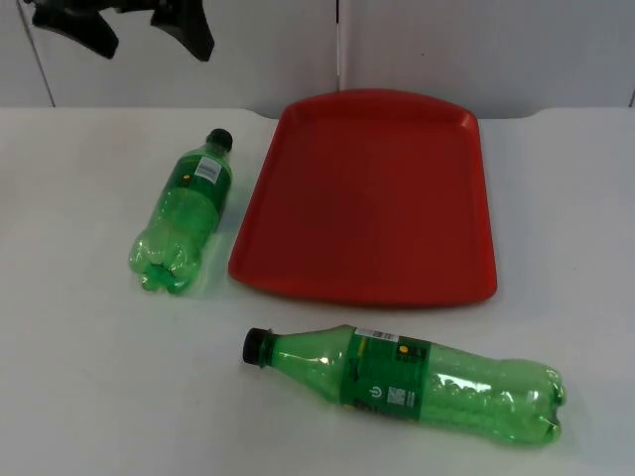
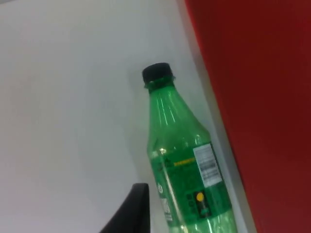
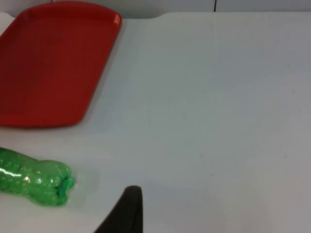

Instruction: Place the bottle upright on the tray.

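Top view: two bottles lie beside tray; left gripper cropped.

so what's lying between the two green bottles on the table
Nothing: in the top view, only bare white table separates the smaller bottle from the larger bottle. The red tray sits off to the side, its near corner close by.

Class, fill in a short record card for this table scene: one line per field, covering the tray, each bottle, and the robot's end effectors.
tray: red tray, flat on the white table, nothing on it
small bottle: green bottle lying on its side beside the tray's left edge, black cap toward the wall
large bottle: longer green bottle lying on its side in front of the tray, cap pointing left
left end effector: raised near the wall, above the table's far left
task status: no bottle upright on the tray yet
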Robot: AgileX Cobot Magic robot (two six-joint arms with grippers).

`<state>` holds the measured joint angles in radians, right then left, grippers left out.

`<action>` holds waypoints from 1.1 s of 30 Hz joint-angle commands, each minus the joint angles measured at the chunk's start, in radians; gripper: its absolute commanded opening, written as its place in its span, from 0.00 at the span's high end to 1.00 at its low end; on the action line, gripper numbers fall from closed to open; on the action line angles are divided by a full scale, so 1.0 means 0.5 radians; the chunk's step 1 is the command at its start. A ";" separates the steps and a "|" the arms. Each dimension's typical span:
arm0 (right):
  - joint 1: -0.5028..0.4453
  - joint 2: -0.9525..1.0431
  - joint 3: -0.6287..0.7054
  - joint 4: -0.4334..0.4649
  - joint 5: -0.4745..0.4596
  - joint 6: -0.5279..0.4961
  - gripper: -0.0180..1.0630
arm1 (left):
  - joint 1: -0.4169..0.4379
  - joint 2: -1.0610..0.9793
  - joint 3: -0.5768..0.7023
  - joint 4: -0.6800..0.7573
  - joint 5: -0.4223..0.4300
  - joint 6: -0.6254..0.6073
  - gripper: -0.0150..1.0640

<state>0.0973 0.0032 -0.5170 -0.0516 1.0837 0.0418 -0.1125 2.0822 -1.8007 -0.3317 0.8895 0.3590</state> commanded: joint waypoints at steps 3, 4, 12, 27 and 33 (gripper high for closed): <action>-0.013 -0.006 0.004 0.010 -0.010 -0.011 0.01 | -0.021 0.168 -0.212 0.125 0.101 -0.181 0.01; -0.013 -0.006 0.004 0.010 -0.010 -0.011 0.01 | -0.032 0.210 -0.248 0.151 0.127 -0.214 0.01; -0.013 -0.006 0.004 0.010 -0.010 -0.011 0.01 | -0.116 0.447 -0.472 0.319 0.270 -0.351 0.01; -0.013 -0.006 0.004 0.010 -0.010 -0.011 0.01 | -0.176 0.756 -0.730 0.437 0.400 -0.582 0.01; -0.013 -0.006 0.004 0.010 -0.010 -0.011 0.01 | -0.176 0.840 -0.765 0.433 0.415 -0.625 0.01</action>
<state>0.0973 0.0032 -0.5170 -0.0516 1.0837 0.0418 -0.1968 2.4957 -2.1716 -0.1171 1.0877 0.0604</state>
